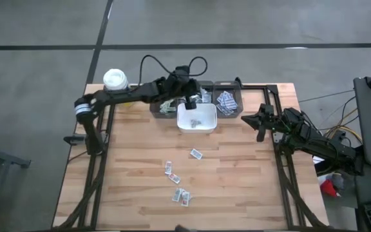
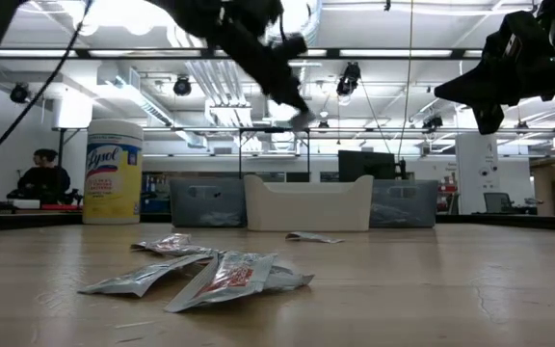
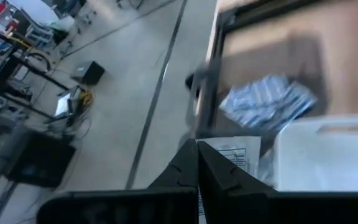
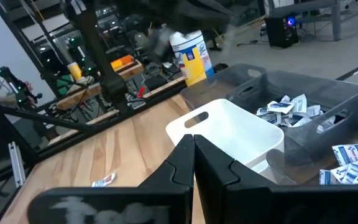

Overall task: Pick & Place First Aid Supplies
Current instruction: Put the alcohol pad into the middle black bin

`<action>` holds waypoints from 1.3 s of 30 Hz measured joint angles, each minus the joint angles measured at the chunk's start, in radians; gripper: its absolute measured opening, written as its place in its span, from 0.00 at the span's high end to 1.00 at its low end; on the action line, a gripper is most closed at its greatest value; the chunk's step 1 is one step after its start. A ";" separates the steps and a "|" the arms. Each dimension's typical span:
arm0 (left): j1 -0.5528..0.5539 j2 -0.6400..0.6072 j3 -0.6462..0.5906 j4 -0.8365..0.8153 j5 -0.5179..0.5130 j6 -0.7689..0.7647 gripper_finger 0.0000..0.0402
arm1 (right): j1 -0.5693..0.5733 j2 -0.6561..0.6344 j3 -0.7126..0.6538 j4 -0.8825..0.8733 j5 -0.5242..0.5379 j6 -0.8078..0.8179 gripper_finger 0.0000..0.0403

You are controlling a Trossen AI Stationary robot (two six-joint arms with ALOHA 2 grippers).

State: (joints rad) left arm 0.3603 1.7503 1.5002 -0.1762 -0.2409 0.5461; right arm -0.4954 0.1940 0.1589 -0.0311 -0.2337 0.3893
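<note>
The first aid packets (image 1: 179,182) lie scattered on the bare wood of the table (image 1: 237,187), in a loose trail from one just in front of the white bin (image 1: 196,119) down toward the near edge; more packets show inside the white bin and in the three grey bins (image 1: 227,102) behind it. The left arm reaches from its base at the table's left side across the back, and the left gripper (image 1: 190,102) hangs over the far rim of the white bin, its fingers (image 3: 211,171) pressed together with a packet between them. The right arm is drawn back at the table's right edge, raised above the surface, and the right gripper (image 1: 260,131) points toward the bins with fingers (image 4: 182,163) together, holding nothing. A yellow wipes canister (image 1: 114,80) stands at the back left corner.
</note>
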 joint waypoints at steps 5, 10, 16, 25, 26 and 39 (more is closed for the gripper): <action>0.073 0.096 0.000 0.009 0.007 0.071 1.00 | 0.000 0.004 0.000 0.000 0.000 0.000 0.98; 0.142 0.170 0.005 0.007 0.043 0.083 1.00 | 0.000 0.005 0.000 0.000 0.000 0.000 0.98; 0.181 0.241 0.069 -0.069 0.132 0.071 1.00 | 0.000 0.006 0.000 0.000 0.001 0.000 0.98; 0.203 0.343 0.175 -0.228 0.197 0.072 1.00 | 0.000 0.006 0.000 0.001 0.029 0.000 0.98; 0.206 0.345 0.181 -0.236 0.198 0.069 1.00 | 0.000 0.006 0.000 0.001 0.029 0.000 0.98; 0.223 0.344 0.184 -0.244 0.219 0.067 1.00 | 0.000 0.006 0.000 0.001 0.035 0.000 0.98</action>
State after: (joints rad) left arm 0.5831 2.0941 1.6844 -0.4199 -0.0222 0.6133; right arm -0.4957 0.2001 0.1589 -0.0300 -0.1982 0.3893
